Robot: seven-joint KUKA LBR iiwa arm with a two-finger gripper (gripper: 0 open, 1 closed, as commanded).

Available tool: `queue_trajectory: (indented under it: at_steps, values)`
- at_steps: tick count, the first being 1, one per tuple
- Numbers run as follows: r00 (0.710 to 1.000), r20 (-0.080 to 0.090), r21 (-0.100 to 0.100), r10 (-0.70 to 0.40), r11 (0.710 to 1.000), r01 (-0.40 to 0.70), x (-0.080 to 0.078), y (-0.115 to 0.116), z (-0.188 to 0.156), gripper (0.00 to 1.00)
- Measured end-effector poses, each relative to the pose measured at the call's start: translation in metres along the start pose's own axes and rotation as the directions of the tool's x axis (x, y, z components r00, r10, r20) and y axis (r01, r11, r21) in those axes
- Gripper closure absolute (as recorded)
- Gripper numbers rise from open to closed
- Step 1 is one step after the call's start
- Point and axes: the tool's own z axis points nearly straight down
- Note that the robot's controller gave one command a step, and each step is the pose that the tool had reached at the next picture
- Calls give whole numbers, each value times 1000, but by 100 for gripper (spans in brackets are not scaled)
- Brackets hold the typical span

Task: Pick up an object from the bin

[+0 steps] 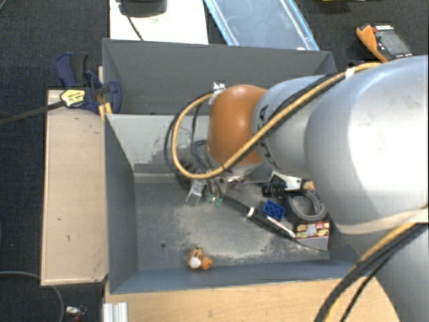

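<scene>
Pincer: you see the pincer (204,194) low over the grey floor of the bin (120,200), just under the orange cover (231,123) of the wrist. If it is released or clenched, you cannot tell.
Pen: the black pen (261,218) is the thing nearest to the pincer. It lies slanted, with its upper end just beside the pincer on the right. You cannot tell if they touch.
Blue block: the blue block (273,209) sits further right of the pincer, just beside the pen.
Tape: the grey roll of tape (310,208) lies beyond the block, partly under the arm (362,139).
Box: the small box (314,231) with red and yellow print lies at the far end of the pen.
Toy: the small orange and white toy (199,261) lies alone, well apart from the pincer, toward the near wall.
</scene>
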Motion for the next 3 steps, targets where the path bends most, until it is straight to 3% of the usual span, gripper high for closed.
queue_trajectory:
  at_steps: [1, 3]
  values:
    - [1000, -7, 5, -2, 1000, 2, 1, -1, -43, 100]
    - [1000, -4, 2, -6, 1000, 6, 0, 1, -97, 100]
